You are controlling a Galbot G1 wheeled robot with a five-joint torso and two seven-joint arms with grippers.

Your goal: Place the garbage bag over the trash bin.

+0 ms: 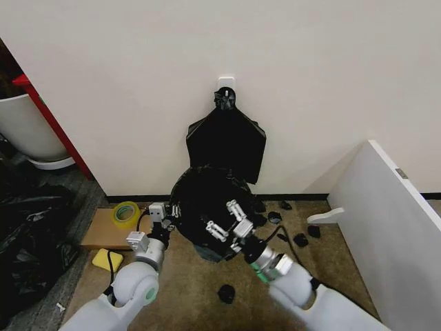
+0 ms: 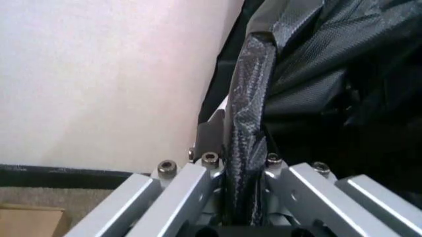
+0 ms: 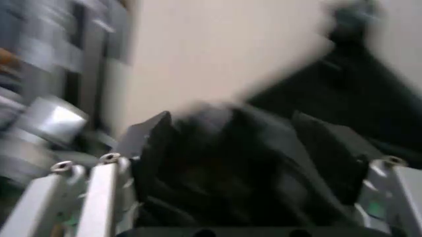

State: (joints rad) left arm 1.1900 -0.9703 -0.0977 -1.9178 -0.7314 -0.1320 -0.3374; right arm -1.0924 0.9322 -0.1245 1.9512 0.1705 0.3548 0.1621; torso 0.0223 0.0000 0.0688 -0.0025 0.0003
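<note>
- Left pincer point(image 2: 240, 163) clamped on a fold of the glossy black plastic garbage bag point(image 1: 207, 207); thin film may tear.
- Right pincer point(image 1: 227, 222) spread wide over the bag, gripping nothing; the hem could slip off the bin hidden beneath.

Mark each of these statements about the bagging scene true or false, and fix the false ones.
1. The left claw is shut on a fold of the garbage bag. True.
2. The garbage bag lies flat on the floor far from the wall. False: it is bunched up in a rounded mass by the wall, between the two claws.
3. The right claw is over the bag, its fingers spread. True.
4. A roll of yellow tape sits on a piece of cardboard on the robot's left. True.
5. Nothing hangs on the wall. False: flat black bags hang from a hook above the garbage bag.
</note>
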